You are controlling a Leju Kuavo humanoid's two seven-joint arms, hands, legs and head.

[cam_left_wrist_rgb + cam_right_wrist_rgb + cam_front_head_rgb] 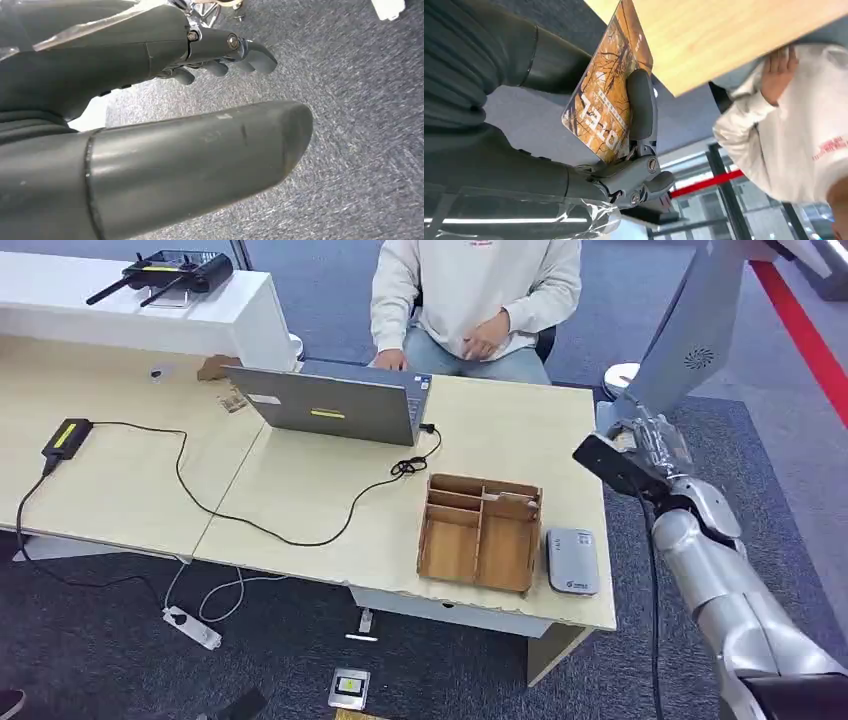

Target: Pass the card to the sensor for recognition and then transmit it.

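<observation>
Right robot hand [574, 150] pinches the card [604, 100] (left robot hand [150, 125] spread, holding nothing).

Light wooden table [300, 510], grey laptop [335, 405], wooden organiser [480, 532], grey sensor [571, 561], black cable [200, 502]

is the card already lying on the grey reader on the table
No, the right hand holds the card off the table's edge, apart from the card reader.

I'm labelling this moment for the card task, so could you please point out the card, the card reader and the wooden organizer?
card [599, 107]: right wrist view, its printed orange face.
card reader [572, 560]: head view, middle of its grey top.
wooden organizer [505, 552]: head view, floor of a near compartment.
</observation>
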